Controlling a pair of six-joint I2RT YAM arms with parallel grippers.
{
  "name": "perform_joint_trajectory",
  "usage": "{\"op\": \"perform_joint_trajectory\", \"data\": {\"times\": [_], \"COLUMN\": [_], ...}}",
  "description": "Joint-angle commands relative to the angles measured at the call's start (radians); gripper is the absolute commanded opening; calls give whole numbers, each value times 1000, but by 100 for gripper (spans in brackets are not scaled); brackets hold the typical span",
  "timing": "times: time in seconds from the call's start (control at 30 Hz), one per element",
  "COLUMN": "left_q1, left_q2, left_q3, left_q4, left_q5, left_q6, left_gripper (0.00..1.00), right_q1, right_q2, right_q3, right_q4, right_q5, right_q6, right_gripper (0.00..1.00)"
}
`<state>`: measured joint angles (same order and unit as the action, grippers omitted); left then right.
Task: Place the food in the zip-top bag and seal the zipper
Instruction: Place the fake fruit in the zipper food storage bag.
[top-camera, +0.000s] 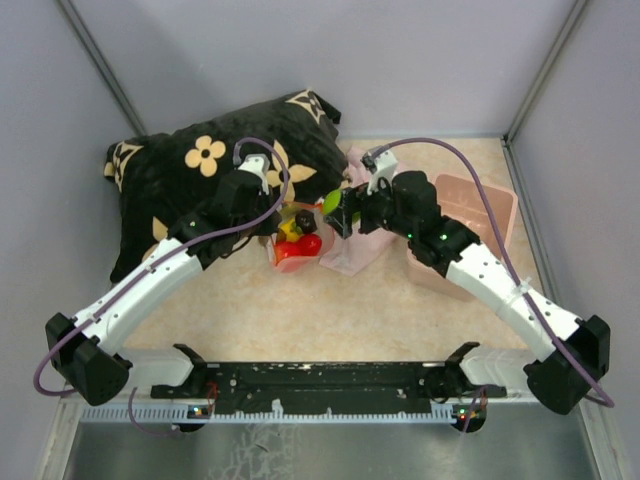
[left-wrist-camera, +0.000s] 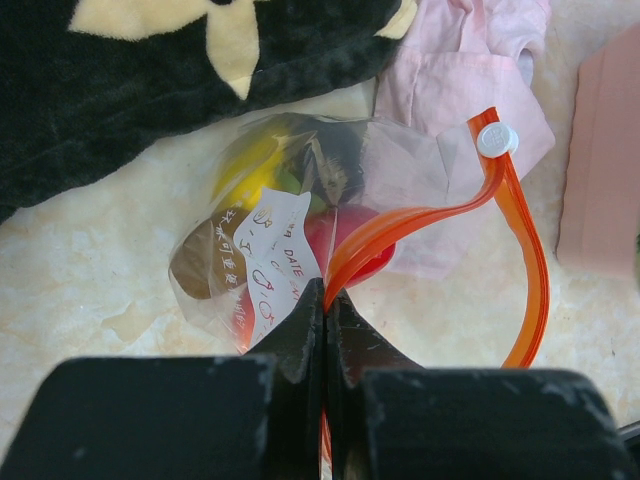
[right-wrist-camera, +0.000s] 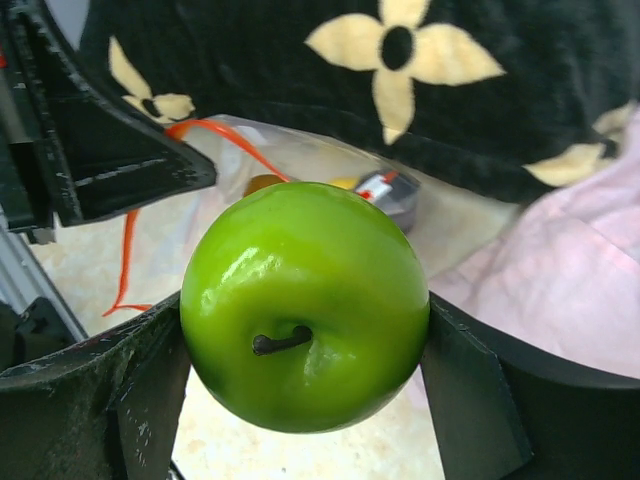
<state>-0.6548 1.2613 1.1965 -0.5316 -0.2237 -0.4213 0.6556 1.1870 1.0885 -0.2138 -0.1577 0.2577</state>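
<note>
Green apple (right-wrist-camera: 305, 305) fills the right wrist view, clamped at its sides between the right gripper's (right-wrist-camera: 305, 345) fingers, stem toward the lens. Zip-top bag (left-wrist-camera: 400, 170) lies on the table (left-wrist-camera: 80, 270) beyond, just beside the black pillow (left-wrist-camera: 150, 90), its far side over the pink cloth (left-wrist-camera: 470, 70). Yellow, red and brown fruits sit inside. Left gripper (left-wrist-camera: 325, 315) is pinched tight on the zipper (left-wrist-camera: 430, 215) at the near edge. Strip bows out in a loop, mouth gaping, with the white slider (left-wrist-camera: 497, 138) at the far end. Pink bin (top-camera: 470, 205) stands off right.

Step in hand, as I read it: loading the apple, with no other loose fruit in sight. Next move calls for carrying it through the orange loop, letting go inside, then closing the strip.
</note>
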Motion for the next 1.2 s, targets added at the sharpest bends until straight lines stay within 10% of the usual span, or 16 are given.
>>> {"op": "perform_joint_trajectory", "data": {"times": [0.0, 1.17], "left_q1": [0, 0], "left_q2": [0, 0], "left_q3": [29, 26], "left_q4": [21, 11], "left_q5": [15, 21], "left_q6": [2, -5], "left_gripper": [0, 0], "right_q1": [54, 122], "right_q2": [44, 330], "right_q3": [44, 22], "right_q4": [169, 303], "right_q5": [-65, -25], "right_q6": [7, -66], "right_gripper": [70, 80]}}
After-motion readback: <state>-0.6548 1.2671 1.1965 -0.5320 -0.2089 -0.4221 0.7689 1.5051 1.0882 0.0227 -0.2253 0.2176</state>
